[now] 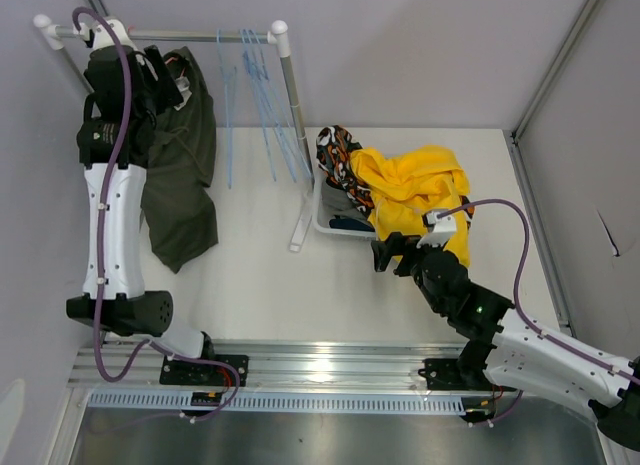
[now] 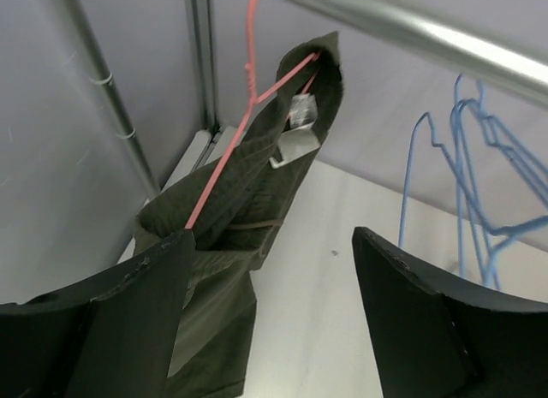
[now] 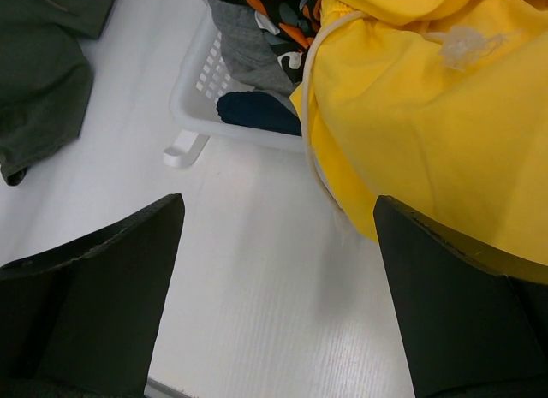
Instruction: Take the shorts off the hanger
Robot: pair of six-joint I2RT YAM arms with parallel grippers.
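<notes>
One olive pair of shorts (image 2: 248,218) hung on a red hanger (image 2: 254,98) near the far-left corner of the table (image 1: 260,275); the spread left end effector (image 2: 272,237) needed a firm waistband pinch, then a sideways slide.

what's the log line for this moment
left claw: open, at olive shorts | olive shorts: on red hanger | right claw: open, empty, by yellow shorts | yellow shorts: draped over basket

The olive green shorts (image 1: 185,175) are hung from the rail (image 1: 200,33) at the far left corner of the table (image 1: 260,275), the left gripper (image 1: 172,75) beside their top; blue hangers (image 1: 262,95) are hung alongside; yellow shorts (image 1: 415,185) and patterned shorts (image 1: 338,155) are heaped over a white basket (image 1: 320,220), the right gripper (image 1: 390,253) just before it.
</notes>
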